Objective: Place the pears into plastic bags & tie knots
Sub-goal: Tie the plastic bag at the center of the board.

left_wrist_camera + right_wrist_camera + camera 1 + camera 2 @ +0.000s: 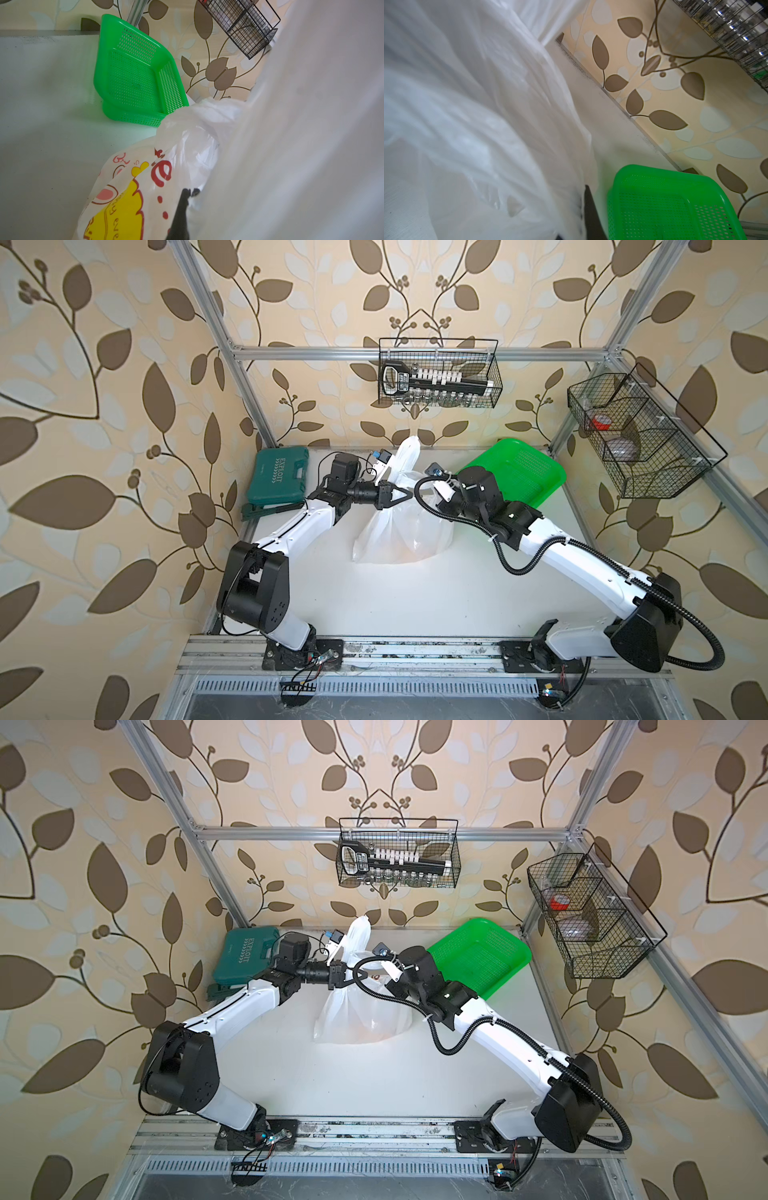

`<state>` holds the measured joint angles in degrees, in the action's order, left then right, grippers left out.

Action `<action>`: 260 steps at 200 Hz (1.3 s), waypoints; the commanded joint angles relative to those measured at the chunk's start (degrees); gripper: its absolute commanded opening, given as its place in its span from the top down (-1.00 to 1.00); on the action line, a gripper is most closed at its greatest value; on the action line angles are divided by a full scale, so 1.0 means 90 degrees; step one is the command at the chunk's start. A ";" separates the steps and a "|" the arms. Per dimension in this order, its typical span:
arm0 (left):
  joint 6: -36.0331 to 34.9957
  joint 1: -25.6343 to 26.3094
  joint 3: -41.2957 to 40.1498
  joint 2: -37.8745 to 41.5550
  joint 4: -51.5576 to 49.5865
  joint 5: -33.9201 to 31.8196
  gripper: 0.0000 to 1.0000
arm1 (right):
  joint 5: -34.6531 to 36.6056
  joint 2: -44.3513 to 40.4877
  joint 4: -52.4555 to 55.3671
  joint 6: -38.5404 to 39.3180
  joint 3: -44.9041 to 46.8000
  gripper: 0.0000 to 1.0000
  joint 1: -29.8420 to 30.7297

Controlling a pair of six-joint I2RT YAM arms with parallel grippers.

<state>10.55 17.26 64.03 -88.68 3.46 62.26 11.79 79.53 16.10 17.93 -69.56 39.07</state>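
Working the white plastic bag (pixel 401 531) from both sides, toward the back of the table (pixel 415 605). Resting its bulging bottom on the surface, neck bunched above. Clenching left gripper (pixel 406 494) on the gathered neck in both top views, jaws pressed to a point with film between them. Confirming in left wrist view: one black finger (pixel 180 212) sunk in white film, beside the red-and-yellow cartoon print. Letting one handle loop (pixel 409 452) stand up behind the left wrist camera. Reaching in with right gripper (pixel 586 195) from the opposite side; mostly hiding under its own wrist in the top views. Seeing in right wrist view a dark finger edge against streaming film, jaws clamped tight on the bag. Making out the pears (pixel 395 549) only as a faint orange tint through the film, low in the bag; not managing a count. Not managing to judge any knot. Noting green basket (pixel 523 472) tipped up near the bag, on the right arm's side. Noting dark green tool case (pixel 278 479) at the back on the left arm's side, apart from the bag. Noting back-wall wire basket (pixel 492 364) with a socket rack inside, side-wall wire basket (pixel 665 472) with small items too unclear to name.
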 commanded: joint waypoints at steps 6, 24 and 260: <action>-0.0399 0.0065 0.0244 0.0064 -0.0214 0.0360 0.95 | 0.0007 0.0265 -0.0046 0.0107 -0.0180 1.00 0.0044; -0.0438 0.0075 0.0164 0.0135 -0.0221 0.0355 0.46 | 0.0021 0.0402 0.0022 0.0107 -0.0271 1.00 0.0044; 0.0945 0.0075 -0.0577 0.0825 0.1848 -0.0061 -0.02 | 0.0301 0.0675 0.0196 0.0237 -0.0269 1.00 0.0317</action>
<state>18.63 17.32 58.72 -82.24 17.17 62.50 12.67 84.55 16.97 19.18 -71.16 41.63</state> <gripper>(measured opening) 0.473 0.047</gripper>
